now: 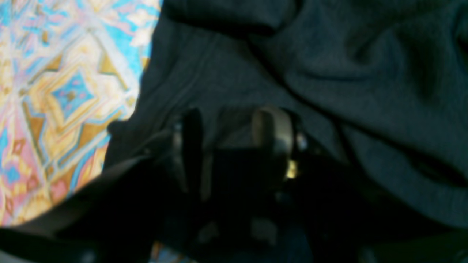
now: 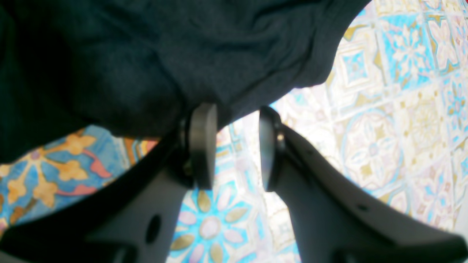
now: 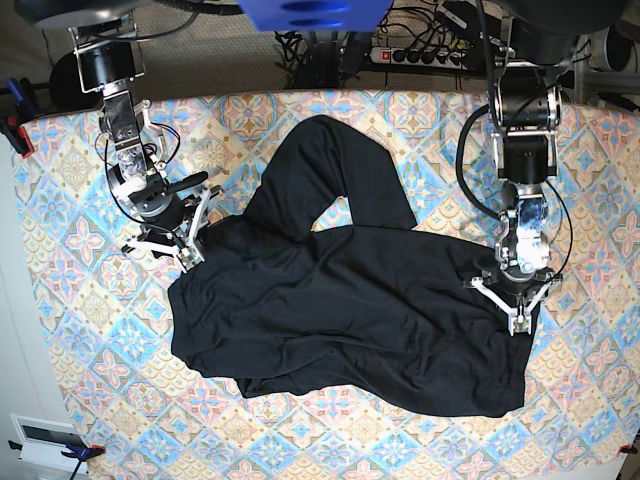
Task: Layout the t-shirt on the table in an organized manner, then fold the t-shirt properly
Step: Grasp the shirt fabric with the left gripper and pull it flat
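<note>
The black t-shirt point(image 3: 350, 320) lies crumpled and spread across the middle of the patterned table point(image 3: 80, 300), with one part reaching toward the far edge. My right gripper point(image 3: 190, 250) is at the shirt's upper left edge. In the right wrist view it point(image 2: 236, 109) is open, the shirt's hem point(image 2: 204, 54) just at its fingertips and the table point(image 2: 384, 120) showing between the jaws. My left gripper point(image 3: 520, 315) sits on the shirt's right edge. In the left wrist view it point(image 1: 232, 113) is open over wrinkled black fabric point(image 1: 365, 73), with the table point(image 1: 65, 95) to the left.
Cables and a power strip point(image 3: 425, 52) lie behind the table's far edge. A white device point(image 3: 45, 440) sits off the front left corner. Red clamps point(image 3: 18, 135) hold the cloth at the corners. Bare tablecloth runs along the front and both sides.
</note>
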Tool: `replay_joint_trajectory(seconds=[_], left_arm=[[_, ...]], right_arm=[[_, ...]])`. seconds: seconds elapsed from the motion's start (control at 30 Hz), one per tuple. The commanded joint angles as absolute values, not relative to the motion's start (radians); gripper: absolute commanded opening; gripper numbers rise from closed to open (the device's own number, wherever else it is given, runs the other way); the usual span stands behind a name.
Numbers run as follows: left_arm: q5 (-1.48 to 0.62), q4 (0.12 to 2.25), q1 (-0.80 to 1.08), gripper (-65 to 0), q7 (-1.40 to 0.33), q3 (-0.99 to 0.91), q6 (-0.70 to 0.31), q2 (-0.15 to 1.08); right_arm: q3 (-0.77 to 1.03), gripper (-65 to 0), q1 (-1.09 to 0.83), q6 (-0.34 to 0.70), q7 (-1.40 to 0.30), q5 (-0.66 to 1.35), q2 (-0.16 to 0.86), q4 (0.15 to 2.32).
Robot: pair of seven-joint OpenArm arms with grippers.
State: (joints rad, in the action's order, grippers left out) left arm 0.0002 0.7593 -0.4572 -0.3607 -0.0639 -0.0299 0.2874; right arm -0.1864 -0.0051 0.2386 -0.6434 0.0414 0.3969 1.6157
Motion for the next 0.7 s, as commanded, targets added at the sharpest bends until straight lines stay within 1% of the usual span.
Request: replay_joint_trajectory(seconds=[0.0,0.07,0.13,0.23,0.47,0.67], left_arm=[[0.005,0.751,-0.463,-45.5,-0.381,-0.065,-0.030,0.282],[0.004,0.753,-0.466,-50.1,-0.381,-0.070,-0.030,0.277],[0.002,0.754,-0.470,-56.6,-0.378,-0.073,-0.035,0.275],[-0.015,0.765,-0.518,-65.0,-0.378,-0.073,-0.071,0.254],[-0.105,0.763,-0.650,-64.0,-0.380,-0.068,-0.074,0.246],[-0.114,0.760,-0.762,-63.7,-0.378,-0.070,-0.074,0.220]], right_arm=[[-0.179,-46.2,0.015,0.232,-0.624,0.042,0.407,1.633],[-0.179,-46.2,0.016,0.232,-0.624,0.042,0.407,1.633],[-0.179,-46.2,0.018,0.232,-0.624,0.042,0.407,1.633],[-0.179,-46.2,0.019,0.232,-0.624,0.042,0.407,1.630],[-0.173,-46.2,0.021,0.232,-0.624,0.042,0.407,1.630],[-0.173,-46.2,0.021,0.232,-0.624,0.042,0.407,1.630]])
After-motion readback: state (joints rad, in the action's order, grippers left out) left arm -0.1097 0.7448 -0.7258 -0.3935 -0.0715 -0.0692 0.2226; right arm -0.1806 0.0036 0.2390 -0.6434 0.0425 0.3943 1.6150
